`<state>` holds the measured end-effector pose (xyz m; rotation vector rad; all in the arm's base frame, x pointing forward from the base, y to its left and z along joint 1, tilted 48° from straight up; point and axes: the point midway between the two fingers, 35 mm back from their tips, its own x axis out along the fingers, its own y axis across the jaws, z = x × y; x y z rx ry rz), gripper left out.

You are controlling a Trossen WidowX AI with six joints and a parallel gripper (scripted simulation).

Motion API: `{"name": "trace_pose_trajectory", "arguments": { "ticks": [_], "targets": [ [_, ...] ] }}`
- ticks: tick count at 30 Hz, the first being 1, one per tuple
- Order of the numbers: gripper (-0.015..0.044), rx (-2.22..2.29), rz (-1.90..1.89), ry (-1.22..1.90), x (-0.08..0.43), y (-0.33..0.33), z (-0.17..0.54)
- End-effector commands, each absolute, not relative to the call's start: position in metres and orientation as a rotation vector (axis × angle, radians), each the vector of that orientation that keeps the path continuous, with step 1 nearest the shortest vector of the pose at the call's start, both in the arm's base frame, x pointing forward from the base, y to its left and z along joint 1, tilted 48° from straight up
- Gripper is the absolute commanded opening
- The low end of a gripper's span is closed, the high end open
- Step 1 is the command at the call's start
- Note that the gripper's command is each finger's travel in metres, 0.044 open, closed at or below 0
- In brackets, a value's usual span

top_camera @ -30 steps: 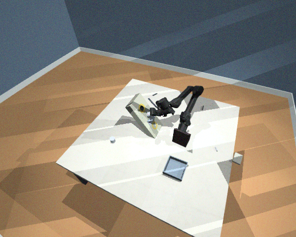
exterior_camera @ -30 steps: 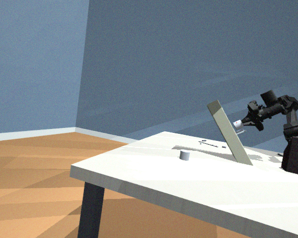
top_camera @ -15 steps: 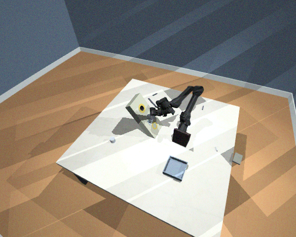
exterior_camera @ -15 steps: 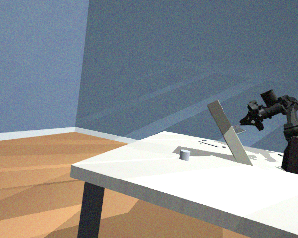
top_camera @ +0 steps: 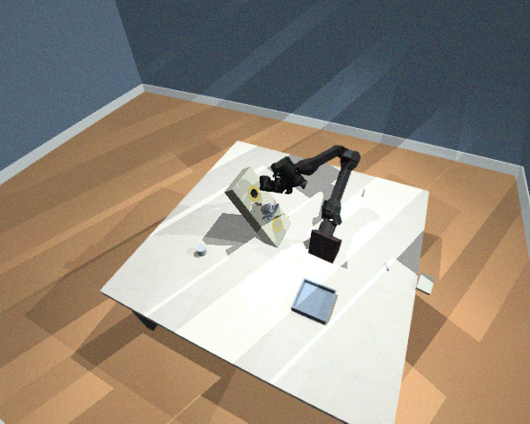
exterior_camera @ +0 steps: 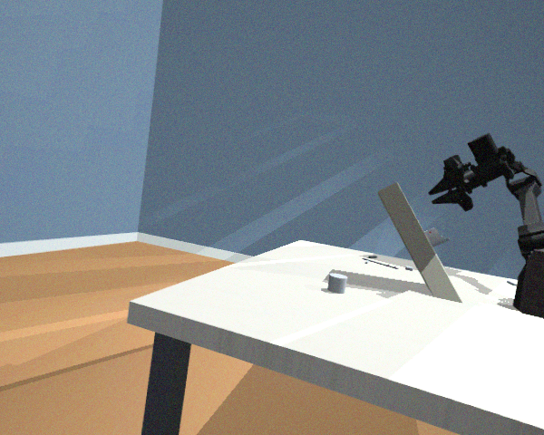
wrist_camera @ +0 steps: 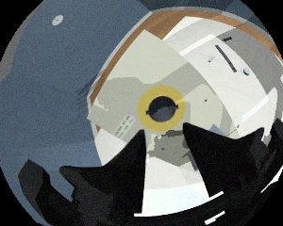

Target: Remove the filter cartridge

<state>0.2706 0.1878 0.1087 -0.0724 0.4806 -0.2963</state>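
Filter cartridge (top_camera: 270,208) (exterior_camera: 432,235), pale, cylindrical, sits outside the slanted panel (top_camera: 243,183) (exterior_camera: 408,229) (wrist_camera: 137,61), empty jaws parted.

On the counter (top_camera: 238,319) (exterior_camera: 272,299) (wrist_camera: 255,80) before you, a small pale cylinder (top_camera: 201,249) (exterior_camera: 337,284) stands upright, while you can see a pale square piece (top_camera: 425,283) beyond the counter's edge.

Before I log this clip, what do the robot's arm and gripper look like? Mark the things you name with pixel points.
The arm (top_camera: 344,180) (exterior_camera: 529,201) is matte black with chunky joints and slimmer links. Its gripper (top_camera: 270,185) (exterior_camera: 431,198) (wrist_camera: 164,130) is black too, with two wedge-shaped fingers tapering to points. I can make out no markings.
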Motion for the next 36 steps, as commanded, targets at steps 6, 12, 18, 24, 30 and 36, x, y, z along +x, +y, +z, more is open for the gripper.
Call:
{"name": "trace_pose_trajectory", "arguments": {
  "ticks": [6, 12, 18, 24, 30, 36],
  "targets": [
    [0.0352, -0.063, -0.285, 0.472, 0.265, 0.229, 0.149],
    [0.0305, -0.608, -0.293, 0.794, 0.250, 0.164, 0.088],
    [0.0305, -0.837, -0.274, 0.968, 0.236, 0.131, 0.066],
    [0.0305, -0.836, -0.272, 0.969, 0.241, 0.127, 0.060],
    [0.0305, -0.836, -0.272, 0.969, 0.247, 0.122, 0.054],
    [0.0305, -0.836, -0.272, 0.969, 0.252, 0.116, 0.048]
  ]
}}
